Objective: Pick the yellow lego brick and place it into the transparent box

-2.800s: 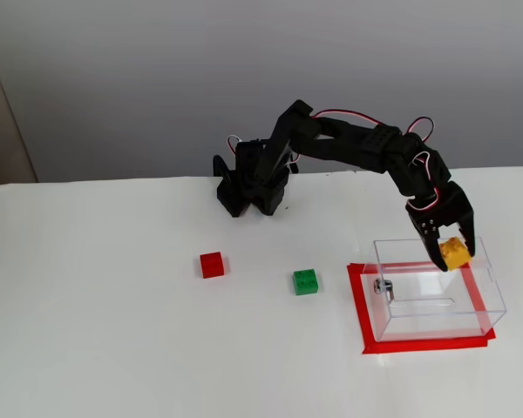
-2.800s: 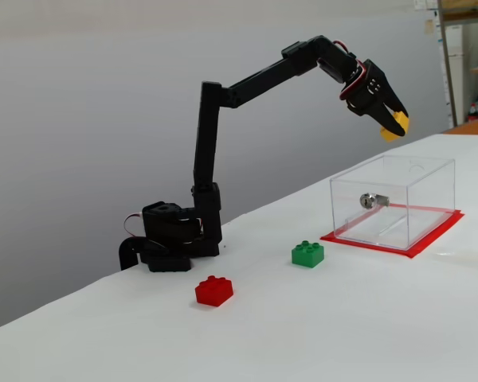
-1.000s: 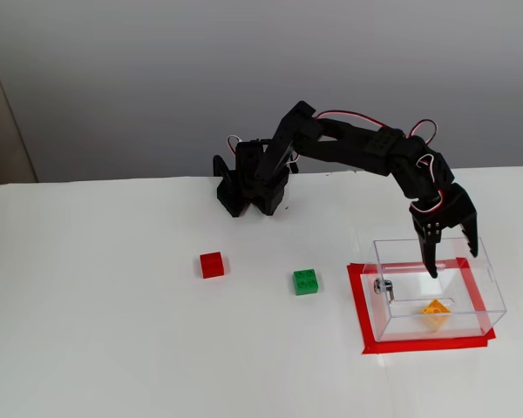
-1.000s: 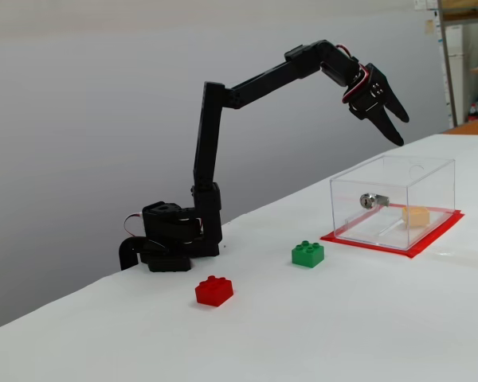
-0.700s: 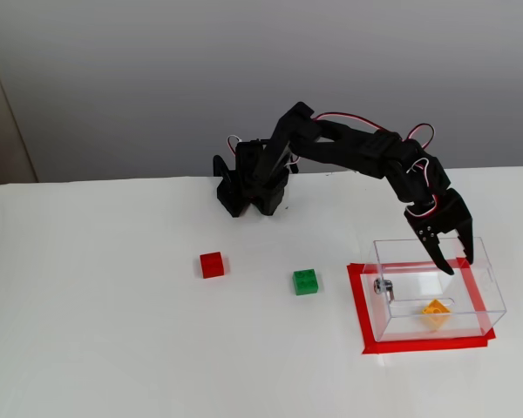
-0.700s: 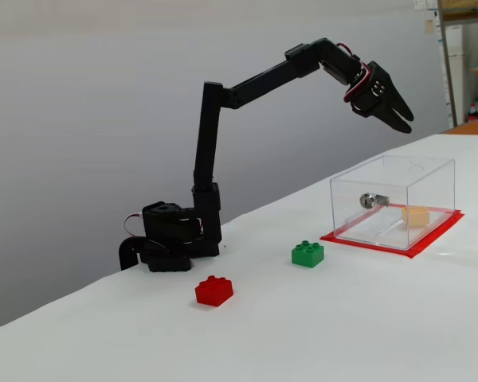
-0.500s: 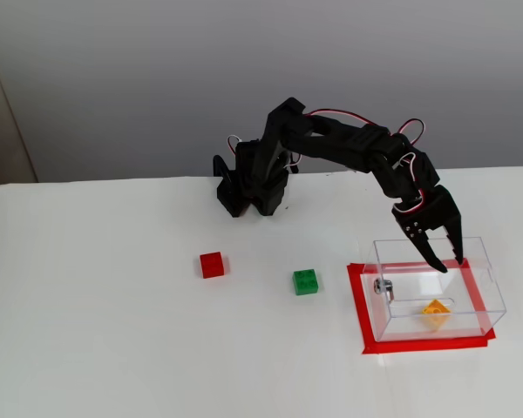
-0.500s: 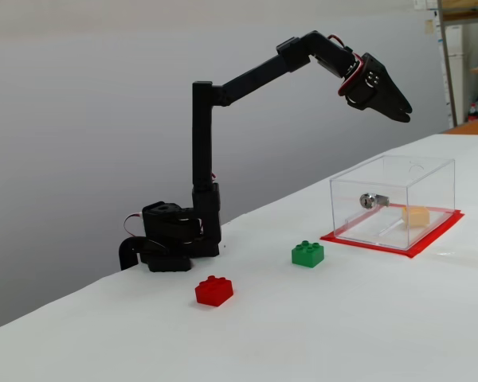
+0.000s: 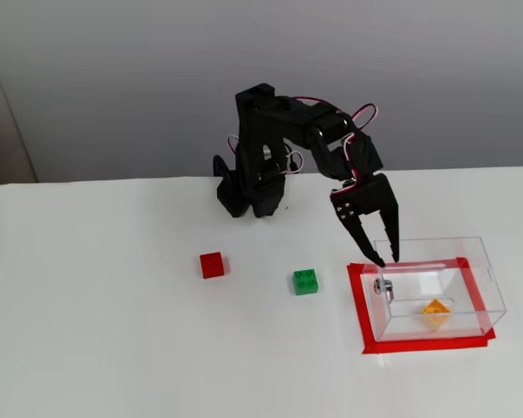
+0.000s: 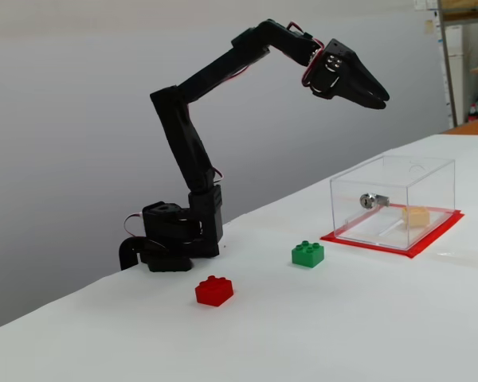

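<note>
Now brick (image 9: 435,308) lies on the floor of the box (image 9: 484,277), no longer held | gripper (image 9: 388,257) is empty with jaws apart, pulled back up and toward the base | placement looks done | green brick (image 9: 306,281), red brick (image 9: 212,264) untouched

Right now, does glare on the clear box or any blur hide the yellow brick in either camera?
In both fixed views the picture is sharp and evenly lit. In a fixed view from above, the yellow brick reads clearly through the transparent box; in a fixed view from the side, it looks paler behind the wall. The pincer shows no motion blur.
</note>
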Action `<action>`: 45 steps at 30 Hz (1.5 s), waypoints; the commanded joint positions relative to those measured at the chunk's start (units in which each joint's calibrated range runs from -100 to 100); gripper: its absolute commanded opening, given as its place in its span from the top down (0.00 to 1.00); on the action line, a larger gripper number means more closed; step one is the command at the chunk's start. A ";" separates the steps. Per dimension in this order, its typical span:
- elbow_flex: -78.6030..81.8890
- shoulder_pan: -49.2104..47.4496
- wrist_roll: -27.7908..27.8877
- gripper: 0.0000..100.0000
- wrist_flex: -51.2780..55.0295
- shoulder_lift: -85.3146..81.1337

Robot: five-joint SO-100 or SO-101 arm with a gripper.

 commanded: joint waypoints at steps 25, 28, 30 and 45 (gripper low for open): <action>28.68 25.37 15.32 0.98 -0.01 -30.10; 33.11 26.55 15.69 0.98 -0.01 -32.99; 36.46 27.36 15.69 0.98 -0.01 -35.11; 61.32 29.21 18.09 0.98 -0.44 -54.54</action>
